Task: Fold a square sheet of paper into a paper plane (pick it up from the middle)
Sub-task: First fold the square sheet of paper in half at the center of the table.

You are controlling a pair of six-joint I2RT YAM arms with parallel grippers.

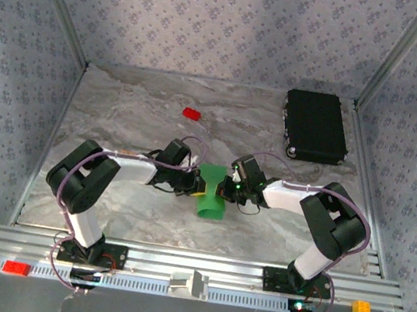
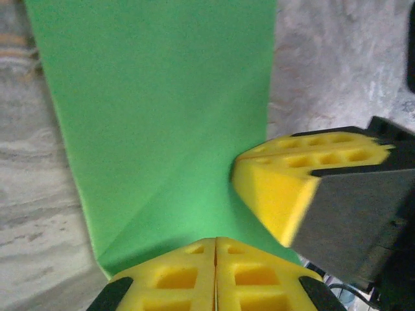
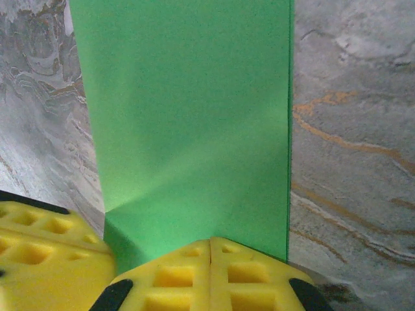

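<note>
The square sheet of paper (image 1: 211,196) is held to the near left of the black case (image 1: 316,126). The left gripper (image 2: 215,249) and right gripper (image 3: 211,247) are each pressed on the sheet's middle, fingers together, from opposite sides, probably to steady it for a centre crease.

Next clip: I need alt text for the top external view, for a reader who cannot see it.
Two robot arms meet at mid-table, the left hand and right hand each pressing on a green paper sheet from opposite sides. A small red block lies farther back, and a black case sits at the far right corner of the marble-patterned table.
</note>
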